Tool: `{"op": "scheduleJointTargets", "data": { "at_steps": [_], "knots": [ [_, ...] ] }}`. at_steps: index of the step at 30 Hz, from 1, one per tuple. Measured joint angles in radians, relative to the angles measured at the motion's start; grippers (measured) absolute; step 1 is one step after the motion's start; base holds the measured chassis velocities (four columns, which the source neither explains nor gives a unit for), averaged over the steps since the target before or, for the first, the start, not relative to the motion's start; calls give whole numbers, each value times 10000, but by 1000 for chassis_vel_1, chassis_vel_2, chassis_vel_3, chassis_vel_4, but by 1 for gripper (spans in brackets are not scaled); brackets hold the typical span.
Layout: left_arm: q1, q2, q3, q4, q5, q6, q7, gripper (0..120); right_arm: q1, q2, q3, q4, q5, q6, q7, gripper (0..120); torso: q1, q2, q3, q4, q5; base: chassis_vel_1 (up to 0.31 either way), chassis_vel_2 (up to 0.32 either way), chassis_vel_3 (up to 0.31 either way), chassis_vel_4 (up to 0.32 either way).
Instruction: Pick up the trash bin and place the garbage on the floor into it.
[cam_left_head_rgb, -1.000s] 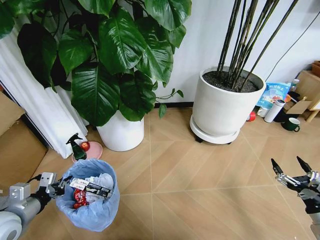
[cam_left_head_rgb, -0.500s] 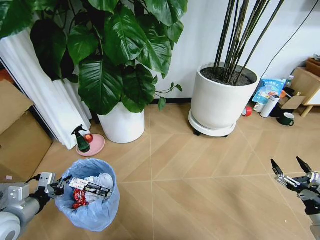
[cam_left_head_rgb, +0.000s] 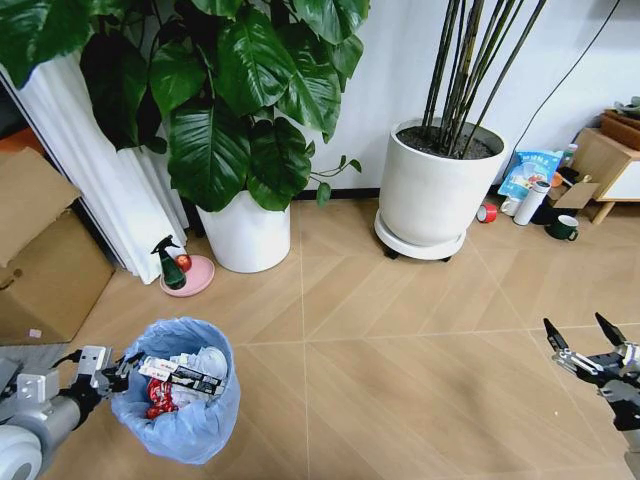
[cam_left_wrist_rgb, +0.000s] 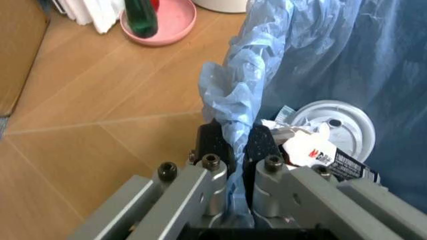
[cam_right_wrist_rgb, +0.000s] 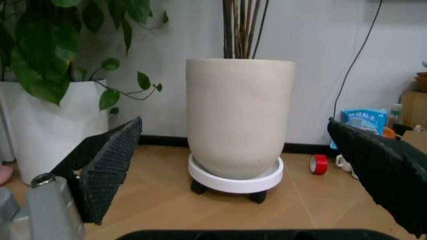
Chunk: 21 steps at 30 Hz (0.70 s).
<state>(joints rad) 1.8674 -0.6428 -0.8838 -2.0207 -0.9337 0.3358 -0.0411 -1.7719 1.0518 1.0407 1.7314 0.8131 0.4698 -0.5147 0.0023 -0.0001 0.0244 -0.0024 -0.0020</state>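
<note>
RISK: thin bag rim could tear or slip from the pinch, probably dropping the small round trash bin lined with crinkly light-blue plastic (cam_left_head_rgb: 180, 395) | LEFT: left gripper (cam_left_wrist_rgb: 235, 145) pinched that rim, beside the bin | RIGHT: right gripper (cam_left_head_rgb: 585, 345) spread wide, empty, well apart from the bin | LOAD: wrappers and paper wads (cam_left_head_rgb: 178, 378) lay inside the bin.

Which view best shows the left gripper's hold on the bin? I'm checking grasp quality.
The left wrist view: the left gripper is shut on the trash bin bag rim, pinched between its fingers. The head view shows it small, at the bin's side.
</note>
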Motion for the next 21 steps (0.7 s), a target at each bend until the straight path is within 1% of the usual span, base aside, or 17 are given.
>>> {"op": "scheduleJointTargets", "data": {
  "at_steps": [8, 13, 16, 19, 21],
  "knots": [
    [113, -47, -97, -51, 11, 0, -6, 0, -10, 2, -12, -10, 14, 22, -34, 100, 1, 0, 0, -5, 1, 105, -102, -117, 86],
    [184, -114, -128, -93, 38, 0, -7, 0, -40, 2, -11, 1, 41, 39, -94, 100, 1, 0, 0, 2, -1, 115, -107, -103, 131],
    [221, -147, -149, -107, 61, 0, -4, 0, -62, 7, -10, 0, 44, 65, -116, 100, 1, 0, 0, -2, 3, 108, -113, -108, 119],
    [267, -162, -190, -111, 70, 0, 0, 0, -80, 1, -3, -5, 59, 77, -127, 100, 1, 0, 0, -3, -2, 120, -118, -114, 94],
    [289, -165, -220, -119, 72, 0, 2, 0, -81, -13, 1, -7, 69, 80, -131, 100, 1, 0, 0, 0, -1, 127, -107, -119, 88]
  ]
}}
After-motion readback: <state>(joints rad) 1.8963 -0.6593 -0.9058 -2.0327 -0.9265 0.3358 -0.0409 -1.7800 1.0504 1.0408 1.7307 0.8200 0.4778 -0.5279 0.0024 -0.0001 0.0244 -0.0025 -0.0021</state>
